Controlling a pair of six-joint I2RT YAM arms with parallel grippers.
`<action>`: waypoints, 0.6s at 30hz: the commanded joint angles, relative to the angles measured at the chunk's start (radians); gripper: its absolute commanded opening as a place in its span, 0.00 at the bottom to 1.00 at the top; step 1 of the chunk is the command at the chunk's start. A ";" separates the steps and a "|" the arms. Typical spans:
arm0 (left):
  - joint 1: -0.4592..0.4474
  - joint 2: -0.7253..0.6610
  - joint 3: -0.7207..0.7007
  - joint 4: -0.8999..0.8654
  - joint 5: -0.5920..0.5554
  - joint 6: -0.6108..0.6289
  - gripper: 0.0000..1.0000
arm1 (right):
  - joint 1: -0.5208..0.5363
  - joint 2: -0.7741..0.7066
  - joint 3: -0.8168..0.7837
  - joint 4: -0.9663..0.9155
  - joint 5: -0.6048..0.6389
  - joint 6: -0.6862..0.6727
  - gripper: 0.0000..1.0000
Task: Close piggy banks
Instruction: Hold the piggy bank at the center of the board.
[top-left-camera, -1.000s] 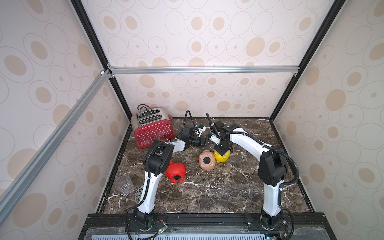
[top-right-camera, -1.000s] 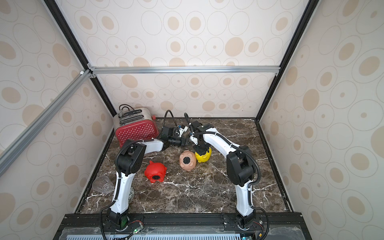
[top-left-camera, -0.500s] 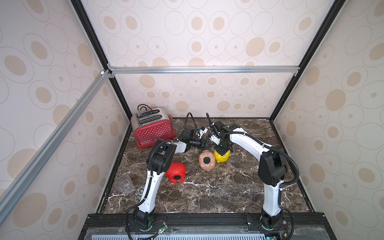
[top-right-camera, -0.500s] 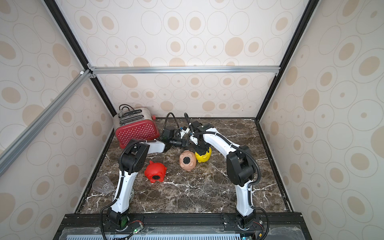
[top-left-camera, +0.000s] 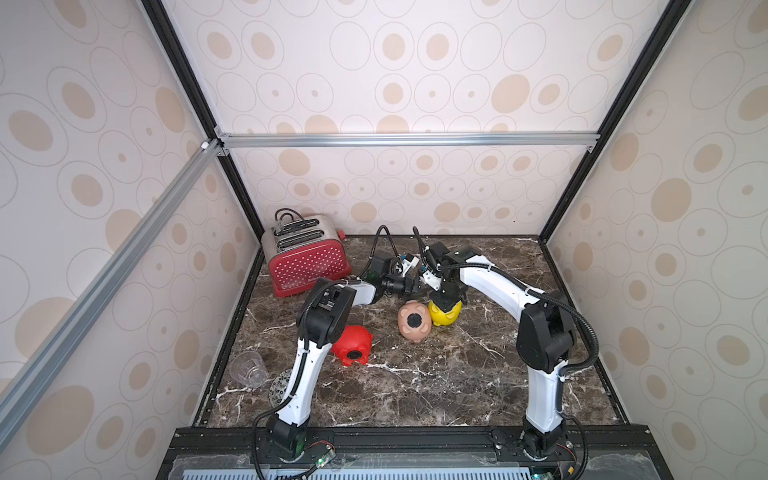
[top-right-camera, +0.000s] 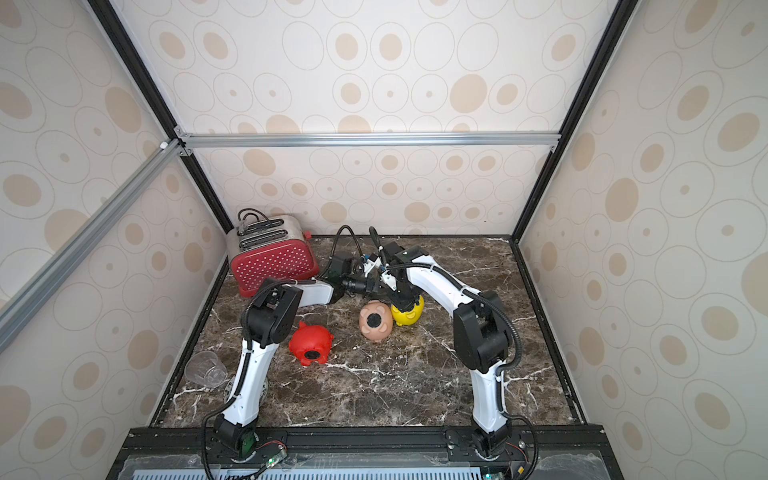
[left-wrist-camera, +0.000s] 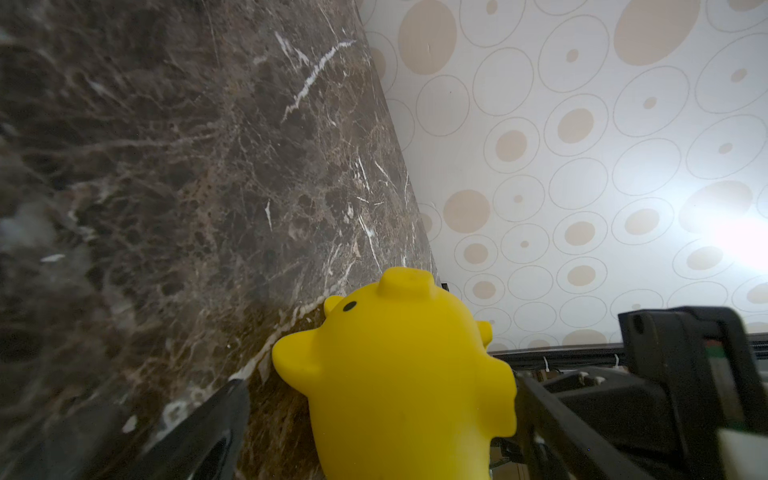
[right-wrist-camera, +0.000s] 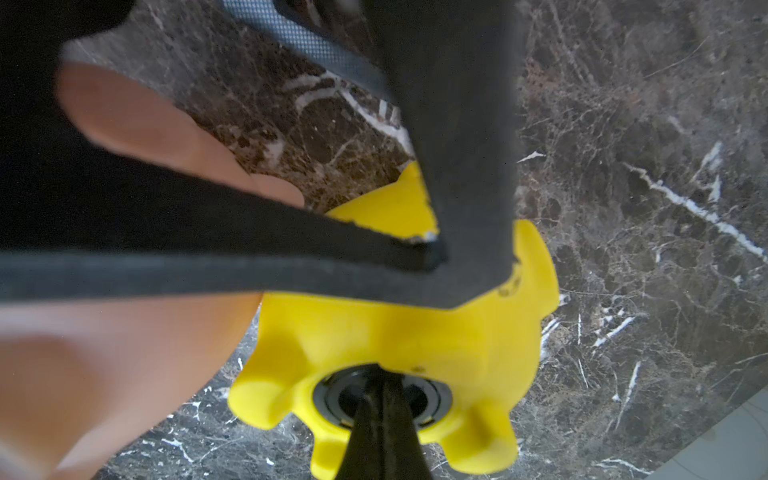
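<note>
Moved: we see the elbow of the left arm (top-left-camera: 328, 309) a little nearer to the right edge of the counter (top-left-camera: 415, 386) than one second ago.
Not moved: the three pigs and the right arm keep their places.
Left gripper: the left gripper (left-wrist-camera: 378, 395) is wide open, with one finger on each side of the yellow piggy bank (top-left-camera: 448, 318). We cannot tell if a finger touches it.
Right gripper: the right gripper (right-wrist-camera: 382, 386) is closed. Its tips are at the round belly hole of the yellow piggy bank, on a black ring there.
Yellow piggy bank: it is in the middle of the counter, closer to the back edge.
Peach-pink piggy bank (top-left-camera: 413, 322): it is just beside the yellow piggy bank, toward the left edge, and its dark belly hole shows.
Red piggy bank (top-left-camera: 353, 345): it lies apart, nearer the left edge, partly behind the left arm.
Counter: it is dark brown marble with white veins.
Room: the walls (top-left-camera: 415, 83) are pale, with beige dots and thin rings. An aluminium bar (top-left-camera: 407, 139) crosses the back wall.
Other things: a red toaster (top-left-camera: 309, 259) with white dots stands in the back left corner. A clear cup (top-left-camera: 248, 369) lies at the left edge toward the front corner. A patterned ball (top-left-camera: 277, 386) is just beside the cup, half hidden.
</note>
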 joint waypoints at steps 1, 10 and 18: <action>-0.040 0.009 0.052 -0.020 0.066 0.050 0.99 | -0.003 0.030 -0.016 -0.018 -0.016 -0.009 0.00; -0.037 0.005 0.054 -0.019 0.047 0.041 0.99 | -0.006 0.017 -0.048 0.031 -0.020 -0.005 0.00; -0.021 0.015 0.031 0.104 0.041 -0.054 0.99 | -0.010 -0.015 -0.096 0.092 -0.017 0.008 0.00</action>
